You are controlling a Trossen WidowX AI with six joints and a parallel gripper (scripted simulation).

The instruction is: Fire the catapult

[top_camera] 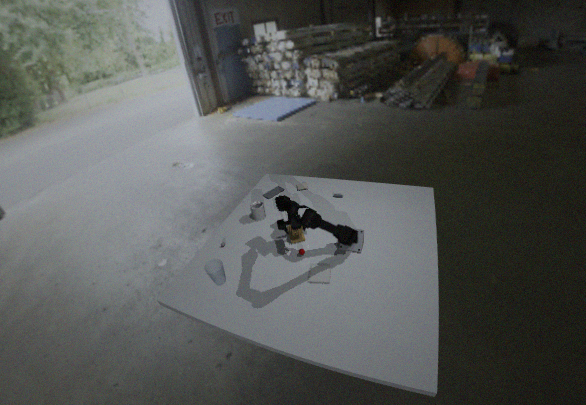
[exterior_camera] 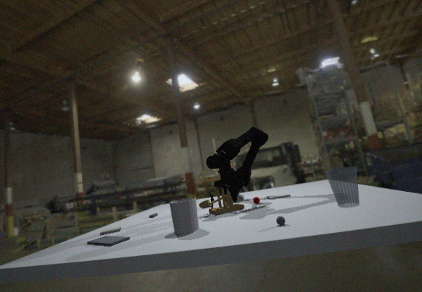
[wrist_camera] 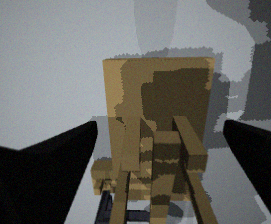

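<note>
The catapult [top_camera: 296, 236] [exterior_camera: 227, 210] [wrist_camera: 158, 82] is on the desk [top_camera: 380, 305] [exterior_camera: 306, 237] [wrist_camera: 36, 75], under the robot's hand [top_camera: 291, 229] [exterior_camera: 223, 192] [wrist_camera: 159, 126]. The wrist view shows the hand is wide open. Its two black fingers are well apart, one on each side of the catapult, and nothing is pinched between them. You can't see that gap well from the top or outside.

The outside view shows the catapult's round spoon end better than the top view does. That end points left there, and the long way of the catapult goes left to right. In the wrist view, the long way goes up and down, with the flat bottom board's end at the top.

The red ball [top_camera: 301, 252] [exterior_camera: 256, 200] sits on the desk near the catapult, not in it. Farther out are the white mug [top_camera: 257, 210] [exterior_camera: 184, 217], standing up, a see-through cup [top_camera: 215, 272] [exterior_camera: 343, 187] and a small gray ball [exterior_camera: 280, 220].
</note>
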